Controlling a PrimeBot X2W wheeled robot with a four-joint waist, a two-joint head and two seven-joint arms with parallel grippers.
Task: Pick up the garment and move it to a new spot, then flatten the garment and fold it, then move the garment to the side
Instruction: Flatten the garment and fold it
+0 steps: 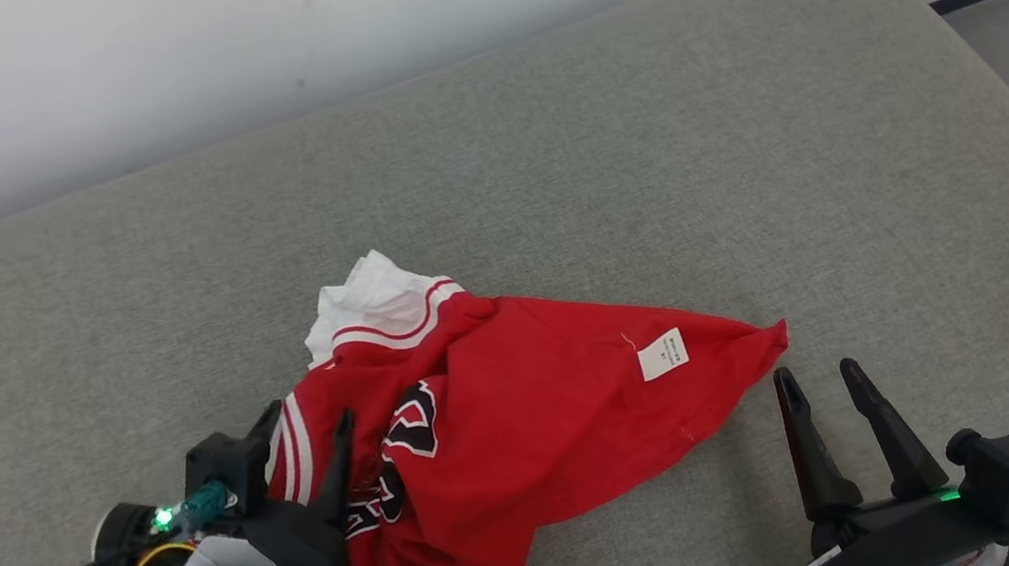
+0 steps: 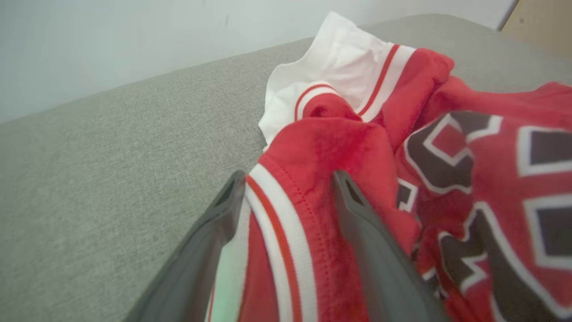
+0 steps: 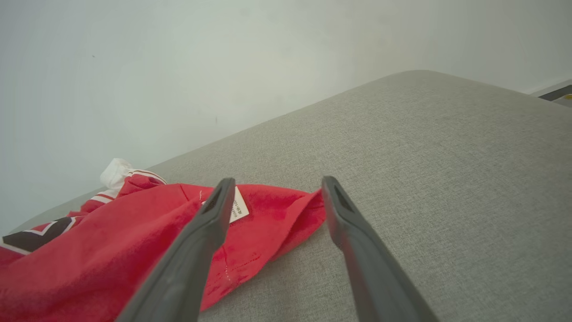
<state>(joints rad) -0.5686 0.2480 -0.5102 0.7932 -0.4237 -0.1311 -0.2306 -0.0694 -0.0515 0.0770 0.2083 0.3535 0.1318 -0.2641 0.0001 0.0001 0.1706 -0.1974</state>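
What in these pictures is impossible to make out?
- Label print: too small to read in the head view.
- Garment lettering: folded into creases, and cut off by the right edge of the left wrist view.
- Garment's near edge: hidden behind the left gripper and its arm, and cut off by the head view's bottom edge.

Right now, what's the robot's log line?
shirt: crumpled on couch | left tool: open, over striped edge | right tool: open, by corner

a plain indoor room, home or lab unclear: grey upholstered cushion (image 1: 645, 149) against bare white wall (image 1: 222, 34).
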